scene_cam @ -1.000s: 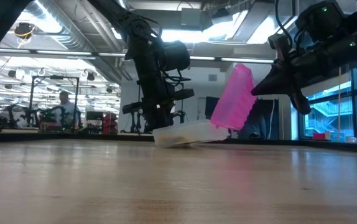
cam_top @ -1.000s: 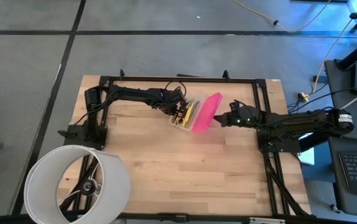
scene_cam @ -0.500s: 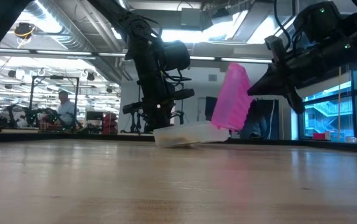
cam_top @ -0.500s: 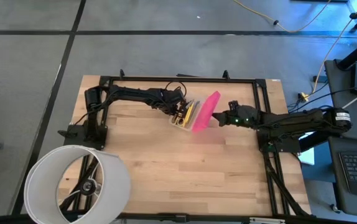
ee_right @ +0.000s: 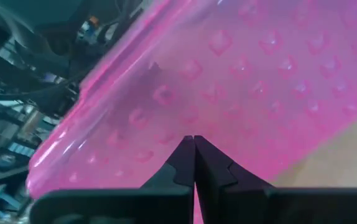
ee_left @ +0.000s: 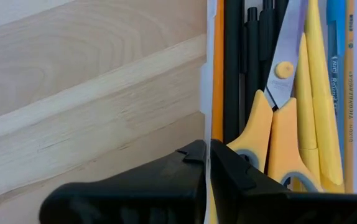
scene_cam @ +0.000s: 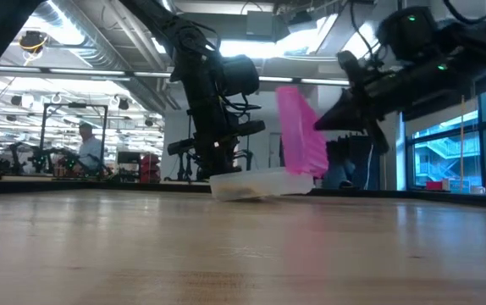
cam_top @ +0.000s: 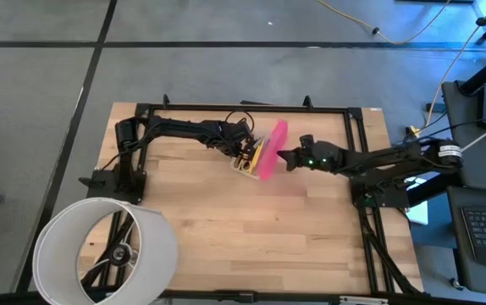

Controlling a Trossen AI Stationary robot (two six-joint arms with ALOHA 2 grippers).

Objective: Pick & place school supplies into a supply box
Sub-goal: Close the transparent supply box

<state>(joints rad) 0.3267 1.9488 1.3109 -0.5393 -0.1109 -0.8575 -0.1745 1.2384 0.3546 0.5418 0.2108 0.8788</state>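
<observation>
Wooden table with a big white hoop at the near left corner, well clear of the work.

Supply box sits mid-table toward the far edge, clear base flat on the wood, supplies already inside. Its pink lid stands roughly upright on the hinge side, tipped slightly toward the base in the low view.

Left gripper is down at the box's left edge. Left wrist view shows its fingers pinched together on the clear box wall, so it looks to be pinning the base in place.

Right gripper is up against the outer face of the lid. Right wrist view shows its fingertips closed tip to tip, holding nothing, with the pink plastic filling the frame right in front. Reads as a push, not a grasp.

Contents seen from the left wrist: yellow-handled scissors, black pens, an orange pencil, yellow markers, all lying lengthwise in the base.

Step, by my read: packing is done, this is lid closing. Next move calls for the right arm to drive the lid past vertical and press it down flat, left holding the base so it doesn't skid. Risk: scissor handles sitting proud and blocking the latch.
</observation>
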